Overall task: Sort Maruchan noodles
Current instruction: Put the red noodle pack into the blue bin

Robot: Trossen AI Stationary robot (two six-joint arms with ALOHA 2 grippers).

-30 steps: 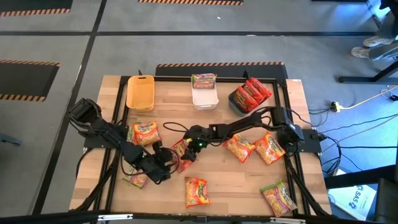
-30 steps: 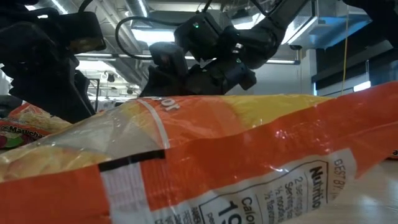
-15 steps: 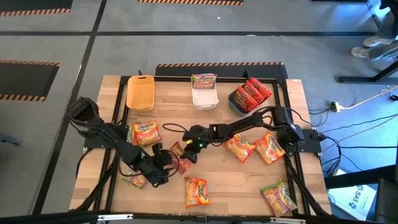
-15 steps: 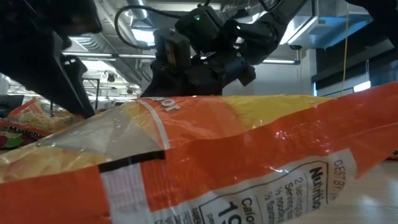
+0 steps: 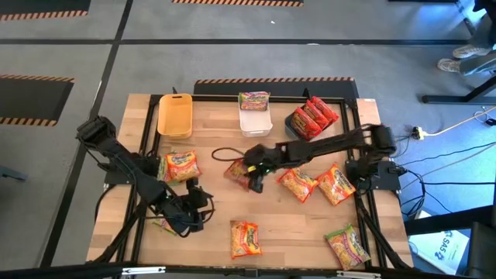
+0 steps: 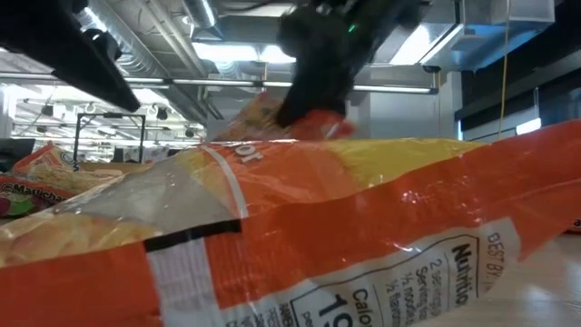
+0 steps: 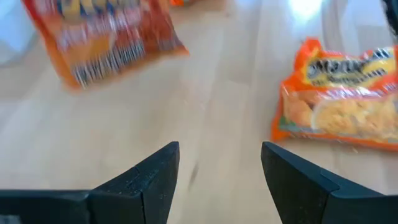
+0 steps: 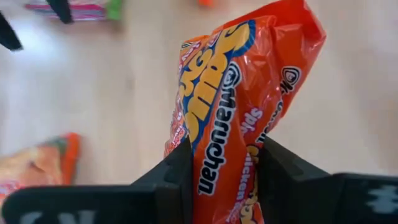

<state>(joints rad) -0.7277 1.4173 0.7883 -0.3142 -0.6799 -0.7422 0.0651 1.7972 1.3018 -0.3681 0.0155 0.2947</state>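
Observation:
My right gripper hangs over the middle of the table, shut on a red Maruchan noodle packet. My left gripper hovers open above bare wood at the near left, nothing between its fingers. Orange-yellow packets lie flat on the table at the left, near the front and to the right. Green-pink packets lie near the front corners. The low view is mostly filled by one orange packet. My right gripper pinches the red packet between its two fingers at one end; the fingers sit on its two flat faces. They slant down from the table's right. The packet is lifted clear of the table and reaches out beyond the fingertips, its free end crumpled.
At the far edge stand a yellow bin, a white bin with a green-pink packet in it, and a dark grey bin with red packets. A black frame borders the wooden table. A cable loops by the right arm.
My right gripper has risen and tipped, lifting the red packet off the table, where it lay between the two grippers, and carrying it a little toward the far right. My left gripper has risen.

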